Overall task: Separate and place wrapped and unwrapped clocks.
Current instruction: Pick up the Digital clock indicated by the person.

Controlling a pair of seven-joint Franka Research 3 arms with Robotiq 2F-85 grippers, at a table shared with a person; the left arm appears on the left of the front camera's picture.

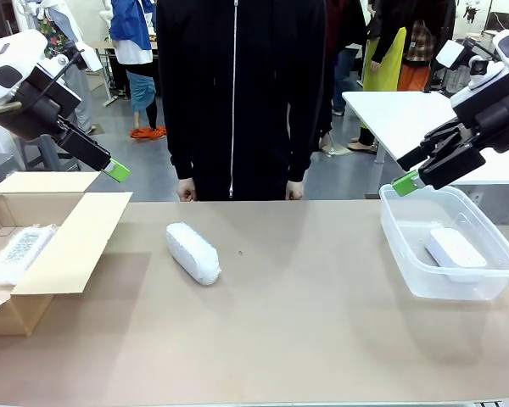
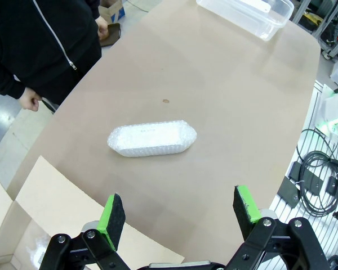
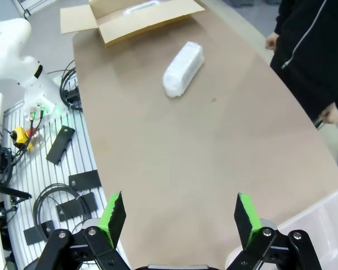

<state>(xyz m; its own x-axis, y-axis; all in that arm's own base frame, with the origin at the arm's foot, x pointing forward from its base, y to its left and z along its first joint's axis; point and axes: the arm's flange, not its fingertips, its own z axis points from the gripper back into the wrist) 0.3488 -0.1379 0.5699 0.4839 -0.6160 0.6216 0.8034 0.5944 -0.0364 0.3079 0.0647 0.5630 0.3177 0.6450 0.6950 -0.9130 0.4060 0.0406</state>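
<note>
Front faces person, wrists overlook same table

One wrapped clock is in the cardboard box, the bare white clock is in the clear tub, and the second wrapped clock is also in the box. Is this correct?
No. The front view shows the second wrapped clock lying on the table, outside the cardboard box. The other wrapped clock in the box and the bare white clock in the clear tub are right.

Beyond the tan table, a grey floor and a white table with people standing behind.
</note>
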